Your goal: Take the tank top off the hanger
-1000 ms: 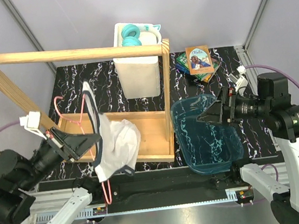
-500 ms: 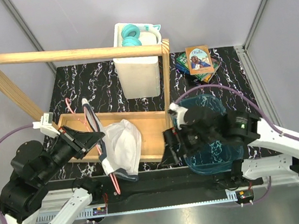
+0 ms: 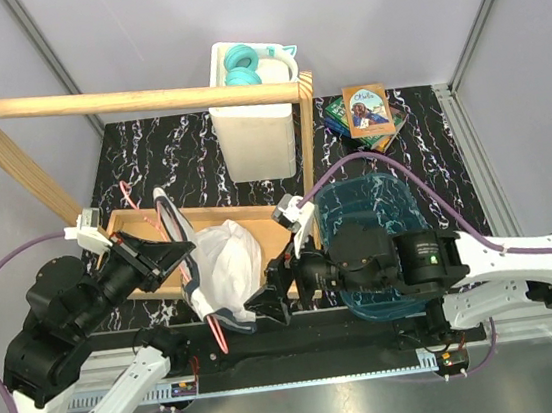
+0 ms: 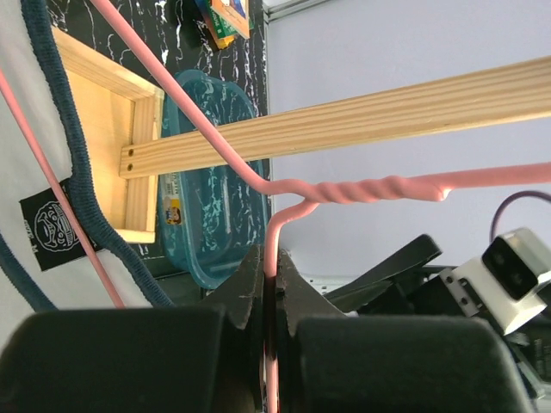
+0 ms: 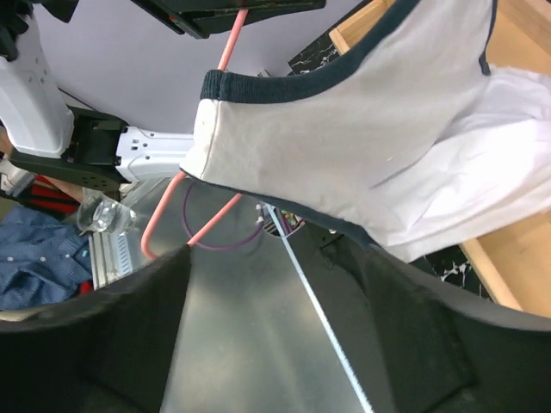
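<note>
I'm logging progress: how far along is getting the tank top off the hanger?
Done: the left gripper clamps the hanger, clear of the rail. In hand: the open right gripper is at the edge of the tank top, not gripping. Left: grasping the cloth and pulling it off the wire.

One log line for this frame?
left hand: shut on hanger | right hand: open, beside tank top | tank top: on hanger, not removed
</note>
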